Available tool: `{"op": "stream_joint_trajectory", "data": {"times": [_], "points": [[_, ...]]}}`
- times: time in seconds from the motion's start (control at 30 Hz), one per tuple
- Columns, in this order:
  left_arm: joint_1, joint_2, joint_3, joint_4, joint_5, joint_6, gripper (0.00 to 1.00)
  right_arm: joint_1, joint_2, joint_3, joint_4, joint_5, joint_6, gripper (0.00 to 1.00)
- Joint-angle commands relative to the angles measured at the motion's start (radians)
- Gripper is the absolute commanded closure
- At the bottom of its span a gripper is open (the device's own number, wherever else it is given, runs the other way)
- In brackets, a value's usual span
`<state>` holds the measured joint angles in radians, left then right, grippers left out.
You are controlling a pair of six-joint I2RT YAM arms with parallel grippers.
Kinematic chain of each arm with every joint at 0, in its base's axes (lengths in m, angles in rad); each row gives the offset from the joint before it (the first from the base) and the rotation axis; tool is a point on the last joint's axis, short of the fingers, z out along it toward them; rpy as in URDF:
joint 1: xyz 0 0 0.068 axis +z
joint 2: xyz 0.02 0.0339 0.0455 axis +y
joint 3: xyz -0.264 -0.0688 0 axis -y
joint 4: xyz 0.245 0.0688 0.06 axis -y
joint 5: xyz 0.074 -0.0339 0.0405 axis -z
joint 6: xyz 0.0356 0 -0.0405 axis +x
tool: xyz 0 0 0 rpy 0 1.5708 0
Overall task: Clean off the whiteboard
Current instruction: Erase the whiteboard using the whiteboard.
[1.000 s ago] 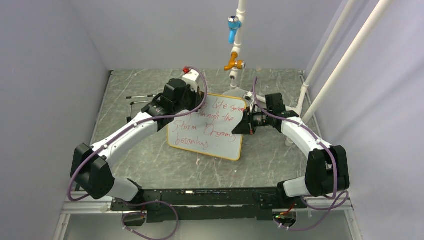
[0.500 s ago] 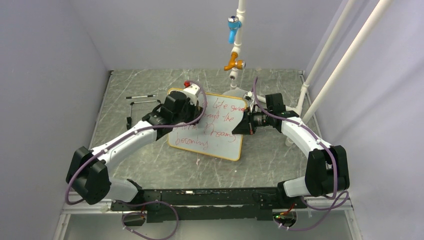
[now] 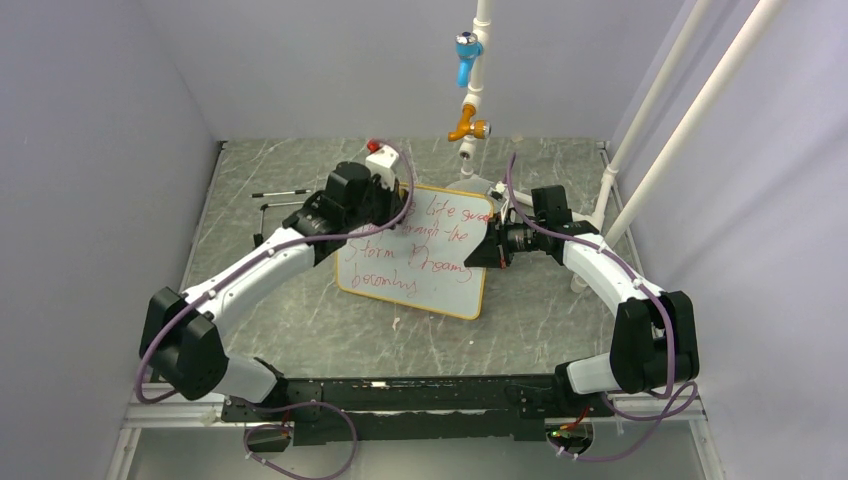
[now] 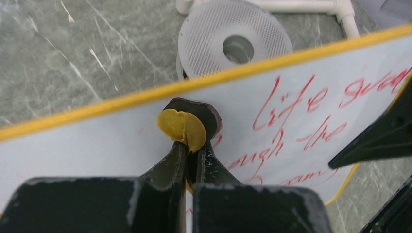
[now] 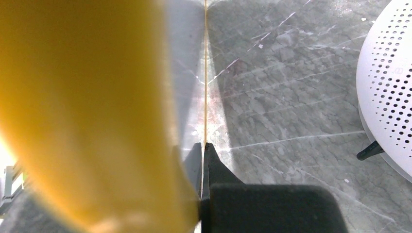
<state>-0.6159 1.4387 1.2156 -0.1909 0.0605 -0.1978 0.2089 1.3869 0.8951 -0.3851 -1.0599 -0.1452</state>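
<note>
The whiteboard [image 3: 430, 272] is held up at a tilt above mid-table, orange-framed, with red handwriting over its right and lower parts. In the left wrist view its [image 4: 301, 87] upper left area shows bare white. My left gripper [image 4: 193, 145] is shut on a round yellow-and-black eraser [image 4: 183, 127], pressed to the board just below its top edge. From above, that gripper [image 3: 392, 205] sits over the board's upper left corner. My right gripper [image 3: 478, 252] is shut on the board's right edge; its wrist view shows the jaws [image 5: 204, 148] pinching the thin edge [image 5: 205, 73], with the frame a yellow blur [image 5: 87, 107].
A white perforated disc [image 4: 204, 34] rests just beyond the board's far edge, also in the right wrist view [image 5: 388, 87]. A white pipe with blue and orange valves [image 3: 468, 60] hangs at the back. Slanted white pipes [image 3: 650, 150] stand at right. Black wire pieces [image 3: 280, 205] lie at left.
My left gripper swept toward me across the board's upper left with the eraser, then back up to the top edge. The right arm and the board stayed still.
</note>
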Motion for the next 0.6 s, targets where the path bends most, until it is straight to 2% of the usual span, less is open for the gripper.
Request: {"op": "stream_joint_trajectory", "data": {"times": [0.0, 0.1, 0.2, 0.57], "points": [[-0.006, -0.066, -0.161, 0.068, 0.029, -0.032, 1.0, 0.023, -0.025, 0.03, 0.013, -0.004, -0.092, 1.0], [-0.012, -0.095, -0.227, 0.089, 0.03, -0.047, 1.0, 0.022, -0.019, 0.029, 0.015, -0.003, -0.092, 1.0], [-0.01, -0.086, -0.21, 0.08, 0.012, -0.032, 1.0, 0.023, -0.017, 0.03, 0.015, -0.003, -0.092, 1.0], [0.027, 0.052, 0.129, -0.024, 0.065, 0.063, 1.0, 0.023, -0.022, 0.031, 0.01, 0.0, -0.097, 1.0]]}}
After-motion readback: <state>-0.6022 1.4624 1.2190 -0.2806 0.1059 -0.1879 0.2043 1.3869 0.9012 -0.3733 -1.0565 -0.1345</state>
